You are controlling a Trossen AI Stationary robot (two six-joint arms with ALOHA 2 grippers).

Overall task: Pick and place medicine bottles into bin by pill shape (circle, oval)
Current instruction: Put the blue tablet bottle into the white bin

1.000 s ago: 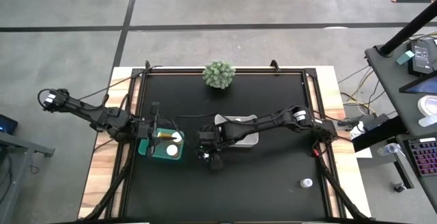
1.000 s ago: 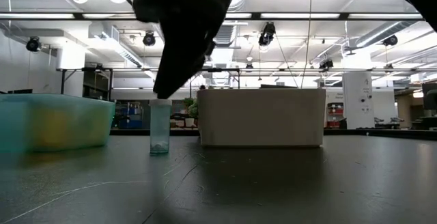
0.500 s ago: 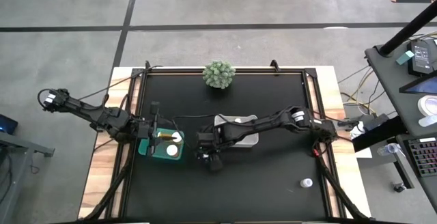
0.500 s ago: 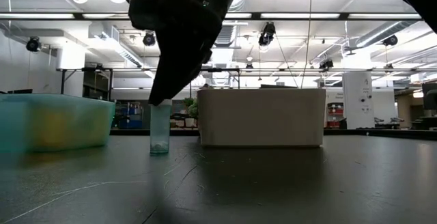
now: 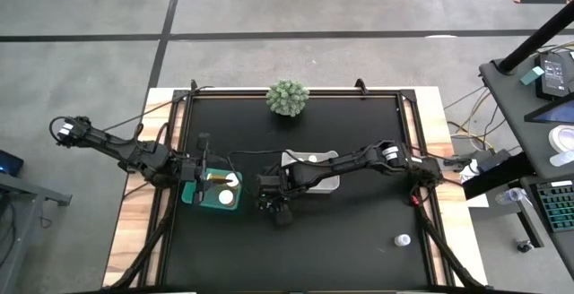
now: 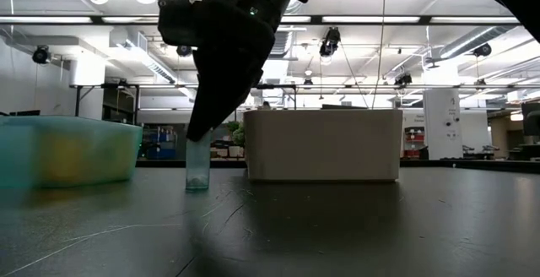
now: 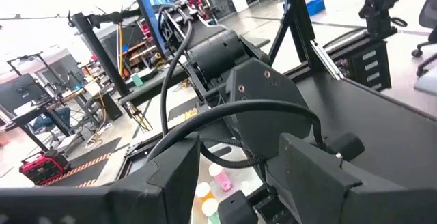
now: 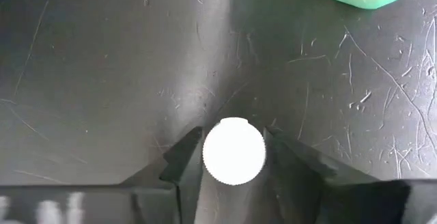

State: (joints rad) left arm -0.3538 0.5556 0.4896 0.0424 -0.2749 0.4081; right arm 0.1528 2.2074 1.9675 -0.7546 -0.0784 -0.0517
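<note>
Black tabletop (image 8: 102, 80) under white-capped bottle (image 8: 233, 151) between right claw (image 8: 232, 157) fingers.

A lab: strip ceiling lights (image 6: 396, 19), equipment racks (image 7: 102, 67), open concrete floor (image 5: 359, 3).

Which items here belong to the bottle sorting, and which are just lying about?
Job: bottle between the right gripper fingers; stray bottle; green bin under the left gripper; white bin.
Lying about: spiky plant.
</note>
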